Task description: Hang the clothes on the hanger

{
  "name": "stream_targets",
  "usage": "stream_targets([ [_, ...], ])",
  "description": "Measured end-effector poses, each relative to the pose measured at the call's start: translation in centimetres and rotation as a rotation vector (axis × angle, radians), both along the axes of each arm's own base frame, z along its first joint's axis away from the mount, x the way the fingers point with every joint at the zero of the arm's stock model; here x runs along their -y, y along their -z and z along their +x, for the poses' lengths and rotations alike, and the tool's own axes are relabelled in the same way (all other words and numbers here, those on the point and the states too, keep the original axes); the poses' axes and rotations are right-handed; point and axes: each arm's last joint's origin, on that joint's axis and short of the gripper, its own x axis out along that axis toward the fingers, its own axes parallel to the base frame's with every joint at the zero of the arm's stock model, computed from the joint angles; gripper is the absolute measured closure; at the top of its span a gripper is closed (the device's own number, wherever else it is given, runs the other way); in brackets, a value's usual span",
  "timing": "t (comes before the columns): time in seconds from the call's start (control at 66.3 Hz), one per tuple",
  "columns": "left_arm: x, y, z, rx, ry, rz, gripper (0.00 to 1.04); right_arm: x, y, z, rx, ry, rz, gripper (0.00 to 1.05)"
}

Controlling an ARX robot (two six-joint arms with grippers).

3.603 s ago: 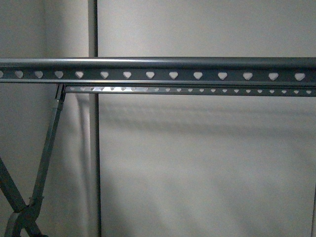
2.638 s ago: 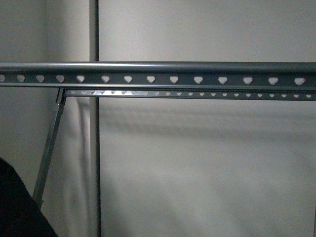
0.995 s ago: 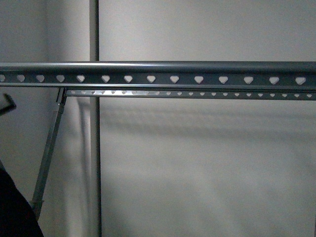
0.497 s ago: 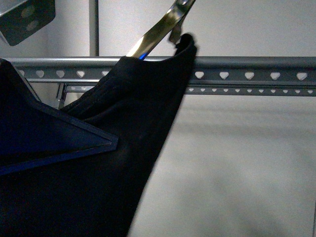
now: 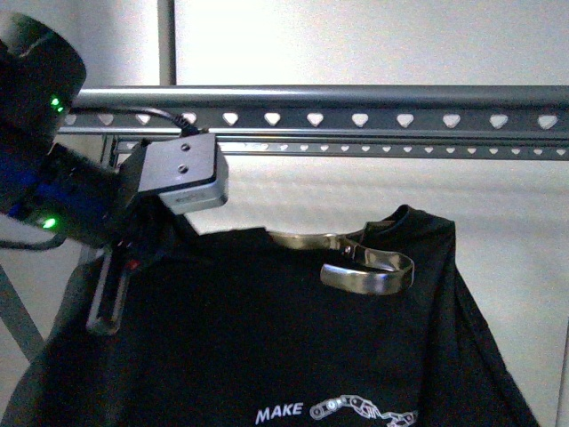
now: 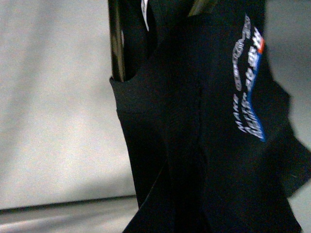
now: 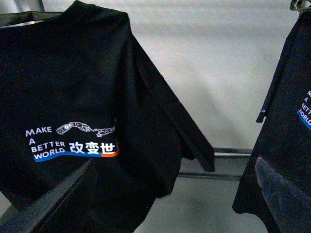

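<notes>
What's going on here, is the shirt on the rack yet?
Not yet. The left gripper holds the black T-shirt up by one shoulder in front of the grey rack. The shirt sits on a small gold-coloured hanger, whose hook is below the rail and not caught on it. The right gripper stands apart from the shirt, open and empty.

The black T-shirt (image 7: 73, 92) reads "MAKE A BETTER WORLD 改变世"
</notes>
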Motion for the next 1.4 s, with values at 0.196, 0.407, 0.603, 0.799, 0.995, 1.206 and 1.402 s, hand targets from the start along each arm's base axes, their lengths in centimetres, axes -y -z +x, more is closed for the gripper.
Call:
stream_targets([
  [0.196,2.5,-3.6,1.9,0.289,0.107,0.059,1.00,0.0,0.0,0.0,0.000,0.000,0.000,0.07],
  [0.407,6.0,-3.8,0.8,0.312,0.273,0.128,1.00,0.0,0.0,0.0,0.000,0.000,0.000,0.07],
  [0.603,6.6,-2.4,0.5,0.454,0.368,0.152,1.00,0.0,0.0,0.0,0.000,0.000,0.000,0.07],
  [0.799,6.5,-2.8,0.4,0.499,0.374,0.161,1.00,0.0,0.0,0.0,0.000,0.000,0.000,0.07],
  [0.995,6.5,-3.1,0.2,0.508,0.377,0.161,1.00,0.0,0.0,0.0,0.000,-0.006,-0.001,0.07],
  [1.206,6.6,-3.1,0.2,0.511,0.377,0.164,1.00,1.6,-4.7,2.1,0.174,-0.213,-0.505,0.07],
  [1.402,6.4,-3.1,0.2,0.515,0.374,0.169,1.00,3.1,-9.8,8.2,0.199,-0.269,-1.009,0.07],
])
